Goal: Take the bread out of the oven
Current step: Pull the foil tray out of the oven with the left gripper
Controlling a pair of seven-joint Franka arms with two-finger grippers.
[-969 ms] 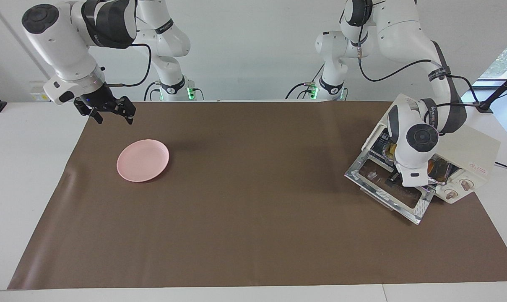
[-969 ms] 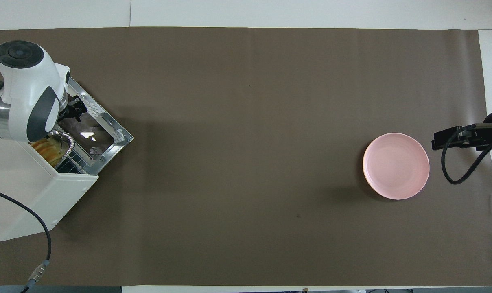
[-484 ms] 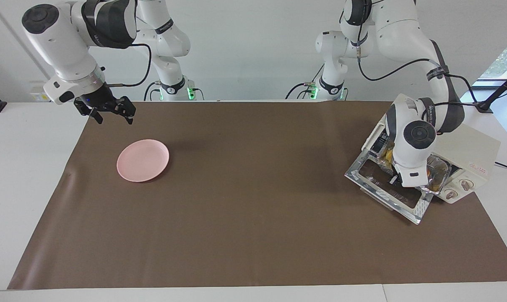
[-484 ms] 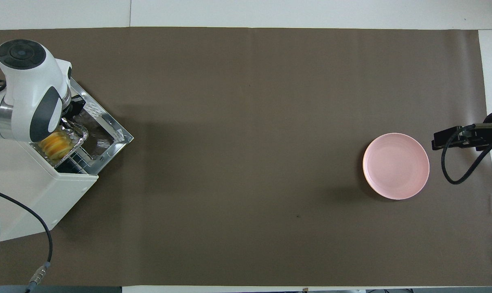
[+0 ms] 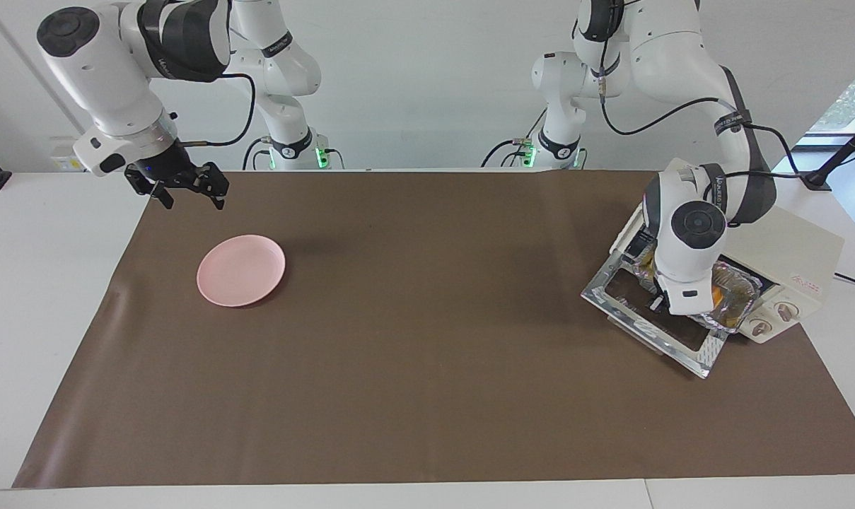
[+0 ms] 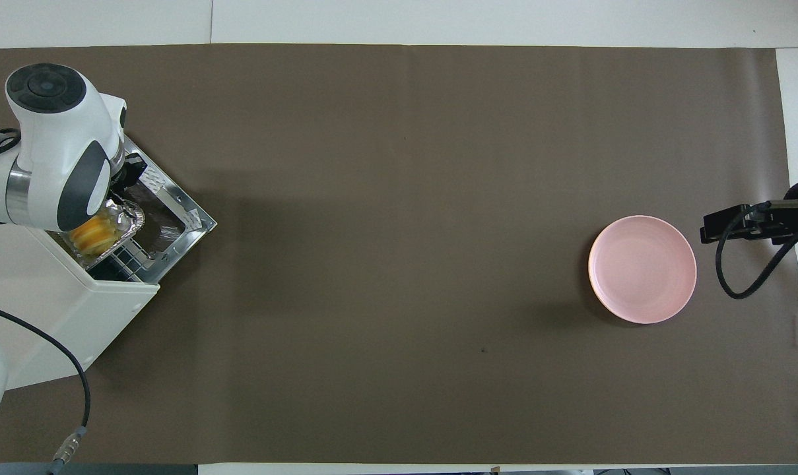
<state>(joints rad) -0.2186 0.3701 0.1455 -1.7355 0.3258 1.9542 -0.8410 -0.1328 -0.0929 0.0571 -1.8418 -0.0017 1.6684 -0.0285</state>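
At the left arm's end of the table, the left gripper (image 5: pixel 658 302) is clamped on the foil tray (image 6: pixel 123 221) carrying the bread (image 6: pixel 94 233) over the oven (image 5: pixel 788 258)'s lowered door (image 5: pixel 646 322), while the waiting right gripper (image 5: pixel 185 191) hangs spread wide near the pink plate (image 5: pixel 241 270).

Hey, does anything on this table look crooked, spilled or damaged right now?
Nothing is spilled or broken. The oven sits skewed on the brown mat, at the left arm's end. Its door hangs open with a foil tray of bread partly out over it, the left gripper at the tray's rim. The plate lies flat.
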